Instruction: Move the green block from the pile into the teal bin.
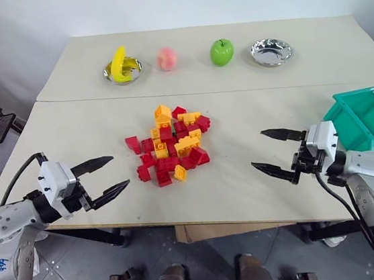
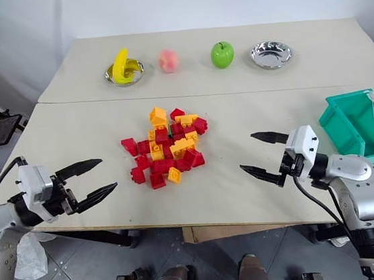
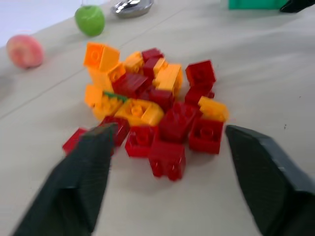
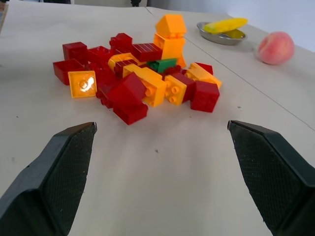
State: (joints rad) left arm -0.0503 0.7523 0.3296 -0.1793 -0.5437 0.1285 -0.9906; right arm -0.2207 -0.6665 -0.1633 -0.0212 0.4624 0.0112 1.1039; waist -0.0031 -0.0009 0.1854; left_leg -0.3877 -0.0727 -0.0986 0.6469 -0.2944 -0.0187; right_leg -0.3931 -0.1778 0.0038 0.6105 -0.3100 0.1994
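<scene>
The pile (image 1: pixel 171 145) of red, orange and yellow studded bricks lies in the middle of the near table. The green block (image 4: pixel 162 65) is wedged in the heap under orange and red bricks, with just part of it showing; the left wrist view catches a thin green edge of it (image 3: pixel 114 95). The teal bin (image 1: pixel 348 128) stands at the table's right edge, just behind my right arm. My left gripper (image 1: pixel 119 171) hovers open to the left of the pile, pointing at it. My right gripper (image 1: pixel 258 149) hovers open to the right of the pile, wide apart and holding nothing.
Along the far table stand a metal bowl with a banana (image 1: pixel 122 67), a peach (image 1: pixel 167 58), a green apple (image 1: pixel 221 52) and an empty metal bowl (image 1: pixel 271 51). A seam runs between the two tabletops. The table's front edge is close below both grippers.
</scene>
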